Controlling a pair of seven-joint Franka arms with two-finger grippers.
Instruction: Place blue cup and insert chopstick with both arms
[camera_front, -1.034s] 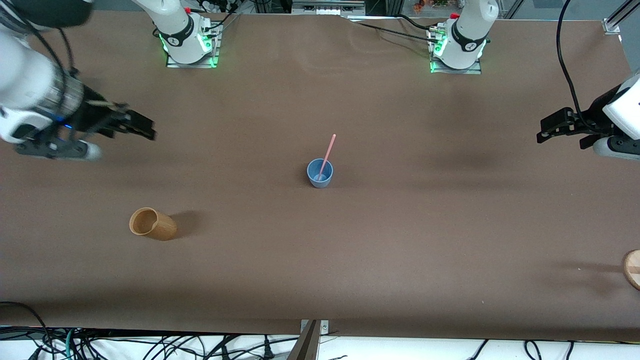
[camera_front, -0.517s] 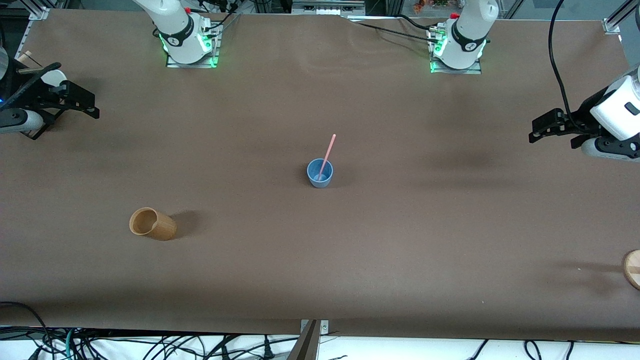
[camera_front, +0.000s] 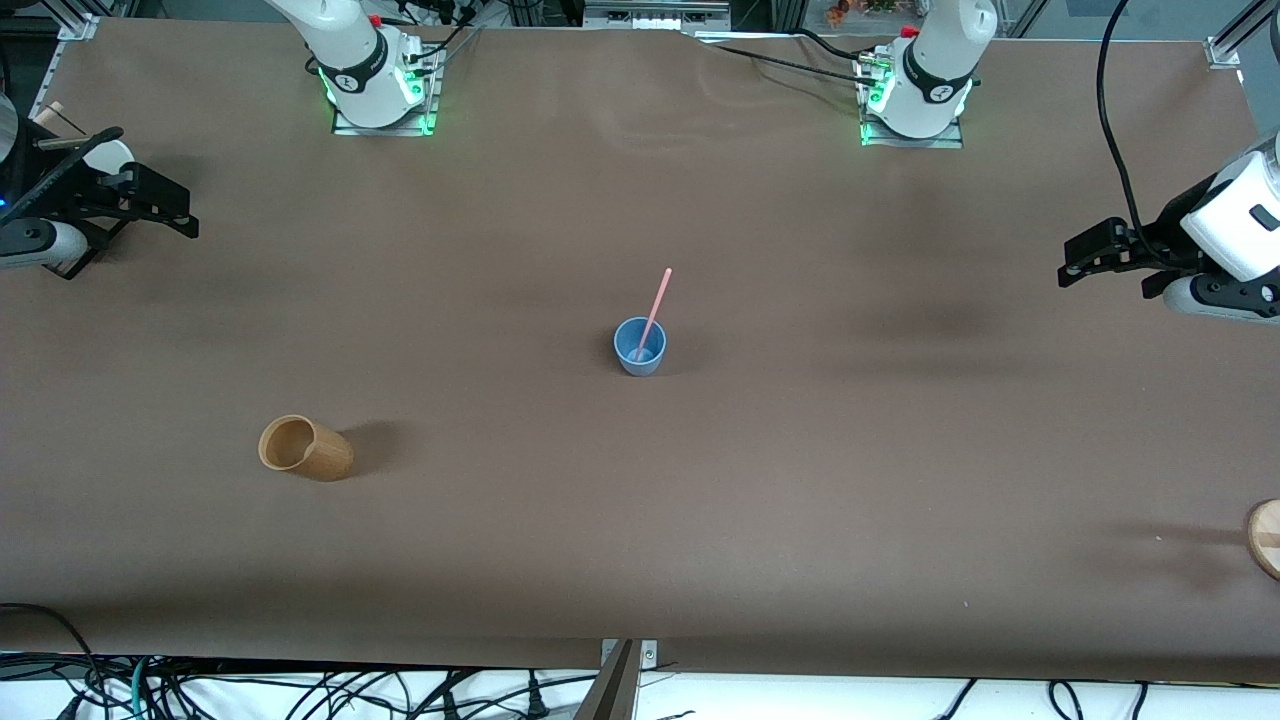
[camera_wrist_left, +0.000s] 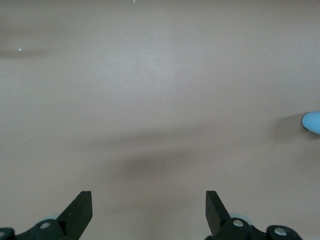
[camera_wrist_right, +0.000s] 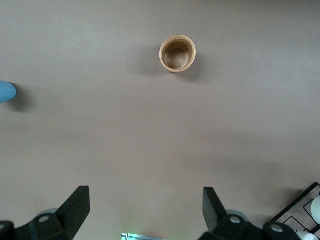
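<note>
The blue cup (camera_front: 640, 347) stands upright in the middle of the table. The pink chopstick (camera_front: 656, 300) stands in it and leans toward the robots' bases. My right gripper (camera_front: 170, 208) is open and empty over the right arm's end of the table, well away from the cup. My left gripper (camera_front: 1082, 256) is open and empty over the left arm's end. The left wrist view shows open fingers (camera_wrist_left: 80, 210) over bare table and an edge of the blue cup (camera_wrist_left: 312, 121). The right wrist view shows my open right gripper (camera_wrist_right: 145, 207) and an edge of the blue cup (camera_wrist_right: 6, 92).
A tan wooden cup (camera_front: 305, 448) sits nearer the front camera, toward the right arm's end; it also shows in the right wrist view (camera_wrist_right: 177, 53). A round wooden thing (camera_front: 1265, 538) lies at the left arm's end. A white cup (camera_front: 108, 155) sits by the right gripper.
The right arm drew back toward its end of the table, then stopped. The left gripper shifted slightly. The cup and chopstick have not moved.
</note>
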